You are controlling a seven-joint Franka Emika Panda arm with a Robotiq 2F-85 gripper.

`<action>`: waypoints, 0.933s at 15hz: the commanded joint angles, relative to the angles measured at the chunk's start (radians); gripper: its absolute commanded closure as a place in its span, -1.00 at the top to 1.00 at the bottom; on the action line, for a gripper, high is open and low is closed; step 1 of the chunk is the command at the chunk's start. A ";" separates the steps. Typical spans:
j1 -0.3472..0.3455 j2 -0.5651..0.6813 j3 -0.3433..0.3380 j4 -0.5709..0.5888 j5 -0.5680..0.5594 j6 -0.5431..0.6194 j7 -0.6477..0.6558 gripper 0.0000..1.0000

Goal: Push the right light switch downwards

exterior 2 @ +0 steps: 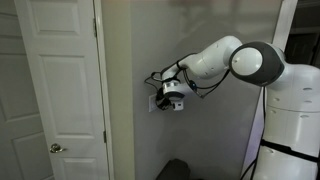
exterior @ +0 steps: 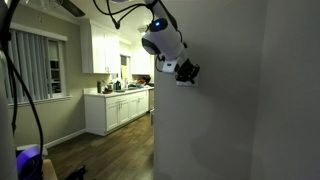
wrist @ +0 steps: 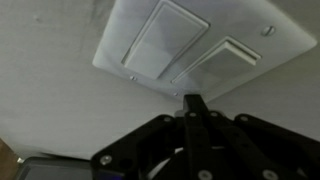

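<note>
Here, at close quarters

In the wrist view the black robot hand (wrist: 190, 98), fingers pressed together into one tip, sits at the lower edge of the near-square white wall plate (wrist: 130, 62). The right light switch (wrist: 226, 63), a tall narrow white rocker paddle, lies just beyond the tip, beside its twin left paddle (wrist: 163, 40).

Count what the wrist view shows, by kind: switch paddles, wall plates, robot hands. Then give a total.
Paddles: 2
Plate: 1
Hand: 1
Total: 4
</note>
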 commanded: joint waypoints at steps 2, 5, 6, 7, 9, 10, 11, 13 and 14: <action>0.001 -0.062 0.004 -0.072 0.001 0.024 0.014 -1.00; -0.004 -0.104 0.001 -0.116 -0.002 0.024 0.017 -1.00; -0.004 -0.117 0.000 -0.129 -0.003 0.022 0.020 -1.00; -0.003 -0.134 0.000 -0.149 -0.007 0.017 0.025 -1.00; 0.002 -0.172 0.003 -0.186 -0.007 0.013 0.022 -1.00; 0.004 -0.191 0.005 -0.204 -0.007 0.009 0.021 -1.00; 0.007 -0.208 0.007 -0.222 -0.011 0.006 0.024 -1.00; 0.010 -0.231 0.011 -0.243 -0.013 0.004 0.026 -1.00; 0.012 -0.238 0.011 -0.251 -0.015 0.004 0.029 -1.00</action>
